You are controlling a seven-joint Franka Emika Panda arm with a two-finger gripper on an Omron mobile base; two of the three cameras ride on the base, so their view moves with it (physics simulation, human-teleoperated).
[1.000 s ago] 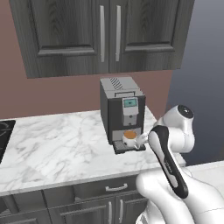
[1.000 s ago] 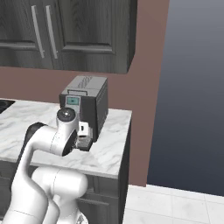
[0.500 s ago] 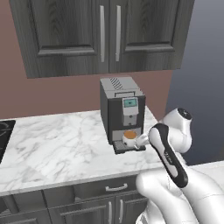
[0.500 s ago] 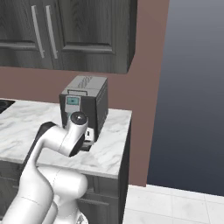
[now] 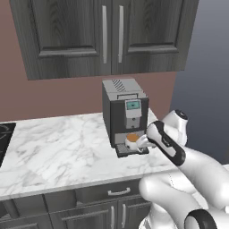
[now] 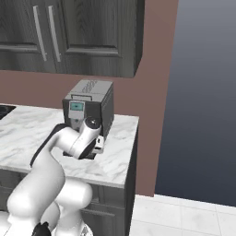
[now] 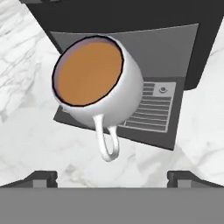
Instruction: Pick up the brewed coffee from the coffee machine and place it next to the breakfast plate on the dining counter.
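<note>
The brewed coffee [image 7: 94,83] stands on the drip tray [image 7: 153,109] of the coffee machine [image 5: 124,114] on the marble bench [image 5: 58,150], handle toward the claw [image 7: 112,177], whose jaws are spread wide and hold nothing, probably lined up to grasp it.

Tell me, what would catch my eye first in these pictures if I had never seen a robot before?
Probably the white mug full of brown coffee, sitting on the drip tray of the dark coffee machine with its handle turned toward the camera on the hand. Next, the big white arm reaching over the marble wall counter, its gripper open just short of that handle.
</note>
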